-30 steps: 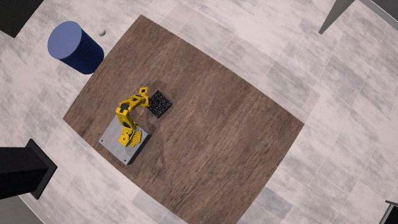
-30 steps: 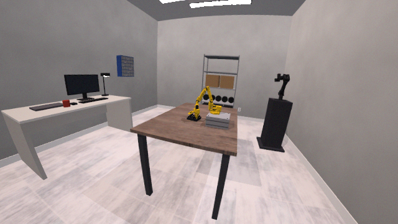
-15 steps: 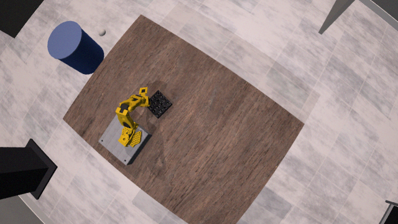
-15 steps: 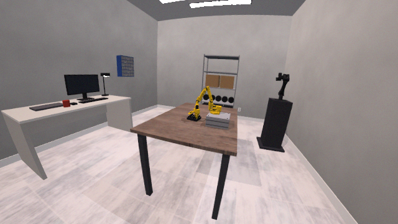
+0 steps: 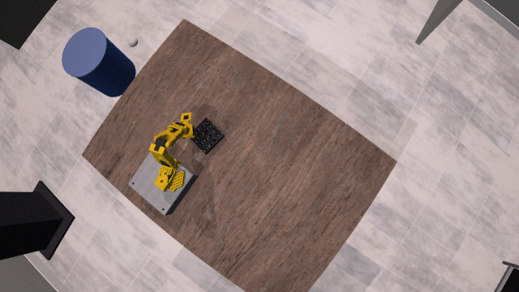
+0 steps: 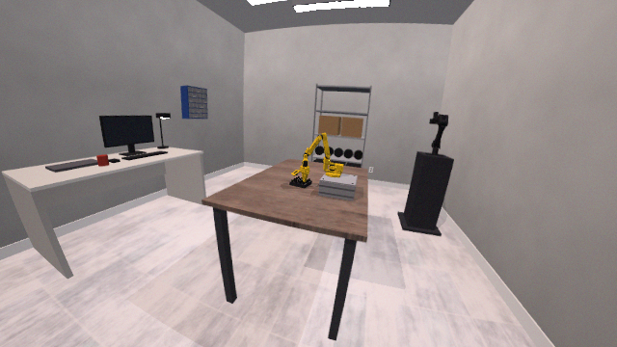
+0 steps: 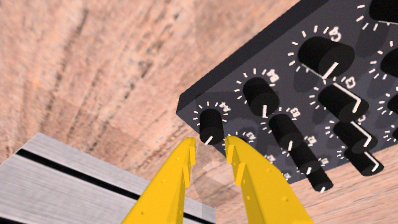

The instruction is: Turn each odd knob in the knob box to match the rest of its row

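Observation:
The black knob box (image 5: 208, 135) lies on the wooden table just in front of the arm, and it is small in the room view (image 6: 300, 182). In the wrist view the box (image 7: 310, 100) fills the upper right, with several black knobs and white marks. The corner knob (image 7: 211, 126) stands nearest to me, its white pointer line facing the camera. My yellow gripper (image 7: 210, 145) is just short of that knob's tip. The fingers are nearly closed with a narrow gap, and nothing is between them. In the overhead view the gripper (image 5: 194, 131) is at the box's near-left edge.
The arm stands on a grey metal base block (image 5: 162, 184), which also shows at the lower left in the wrist view (image 7: 75, 185). A blue cylinder (image 5: 97, 61) stands on the floor beside the table. The table edge is close behind the base.

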Robot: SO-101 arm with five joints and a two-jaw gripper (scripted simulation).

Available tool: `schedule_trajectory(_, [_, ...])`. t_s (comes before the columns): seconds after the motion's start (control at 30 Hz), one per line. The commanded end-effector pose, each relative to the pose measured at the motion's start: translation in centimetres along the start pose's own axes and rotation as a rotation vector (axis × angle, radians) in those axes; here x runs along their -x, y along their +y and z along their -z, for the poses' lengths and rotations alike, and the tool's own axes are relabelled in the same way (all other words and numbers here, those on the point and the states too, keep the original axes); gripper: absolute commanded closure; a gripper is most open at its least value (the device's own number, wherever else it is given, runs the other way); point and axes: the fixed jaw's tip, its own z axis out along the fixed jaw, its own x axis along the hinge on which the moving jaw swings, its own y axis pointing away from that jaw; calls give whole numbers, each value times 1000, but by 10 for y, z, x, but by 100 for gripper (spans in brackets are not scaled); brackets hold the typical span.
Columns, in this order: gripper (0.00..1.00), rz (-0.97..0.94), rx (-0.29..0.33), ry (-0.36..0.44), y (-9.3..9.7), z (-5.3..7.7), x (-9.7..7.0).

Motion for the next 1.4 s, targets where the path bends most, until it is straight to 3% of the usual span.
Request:
schedule_trajectory(0.0, [92, 8, -2, -7, 1, 8, 1])
schedule_trajectory(0.53, [92, 8, -2, -7, 2, 24, 0])
schedule_trajectory(1.37, [92, 8, -2, -7, 0, 26, 5])
